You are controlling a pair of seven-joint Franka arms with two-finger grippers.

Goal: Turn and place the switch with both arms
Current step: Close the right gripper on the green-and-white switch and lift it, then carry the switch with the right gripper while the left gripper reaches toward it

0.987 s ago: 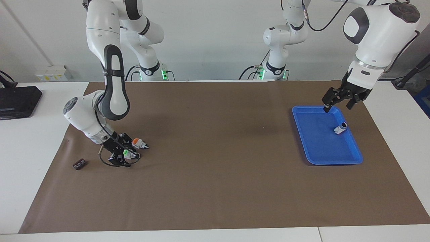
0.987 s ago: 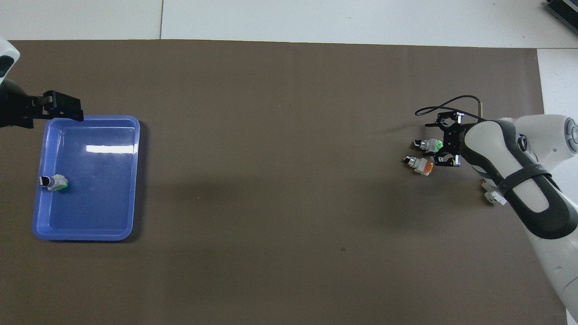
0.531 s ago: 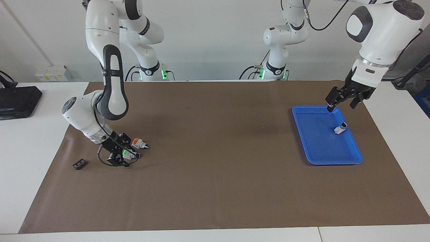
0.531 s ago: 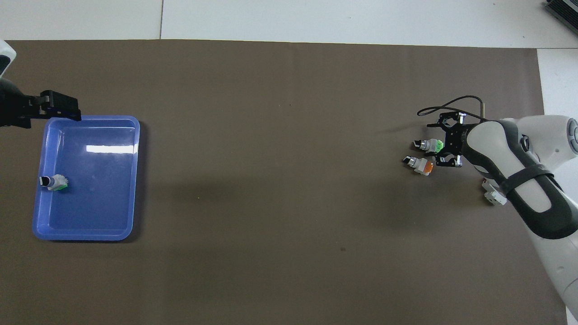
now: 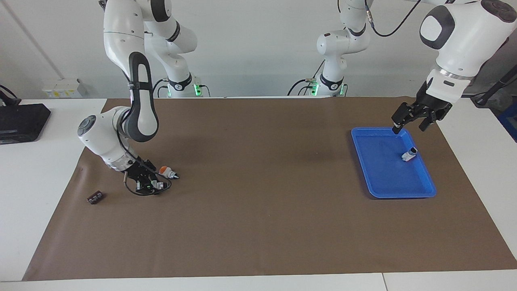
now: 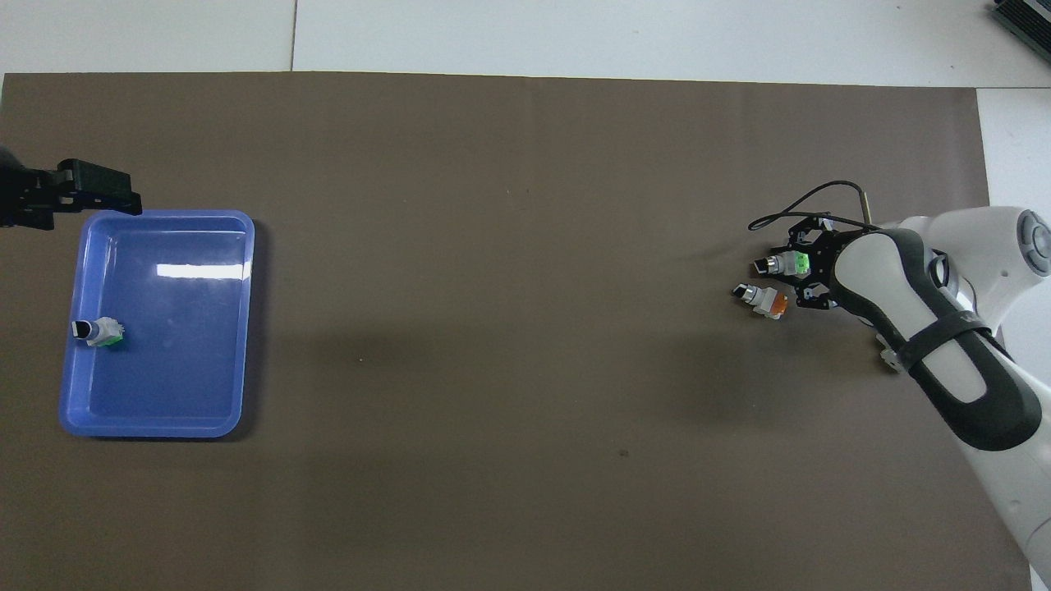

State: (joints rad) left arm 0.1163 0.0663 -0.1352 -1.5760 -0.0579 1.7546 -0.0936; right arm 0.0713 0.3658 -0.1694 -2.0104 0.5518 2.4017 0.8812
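A small white switch (image 5: 156, 185) (image 6: 784, 264) with a green end and a black knob lies on the brown mat toward the right arm's end. My right gripper (image 5: 146, 182) (image 6: 809, 267) is low at it and closed, one finger on each side of its green end. A like green-ended switch (image 5: 408, 155) (image 6: 98, 332) lies in the blue tray (image 5: 387, 186) (image 6: 164, 410). My left gripper (image 5: 411, 120) (image 6: 82, 185) is open and empty, up in the air over the tray's corner.
An orange-ended switch (image 5: 166, 171) (image 6: 761, 299) lies beside the green one, nearer to the robots. A small dark piece (image 5: 95, 197) lies by the mat's edge. A white piece (image 6: 887, 358) shows partly under the right arm. A black box (image 5: 20, 121) sits off the mat.
My right gripper has closed on the green end of the switch. My left gripper has drifted slightly away from the tray's middle.
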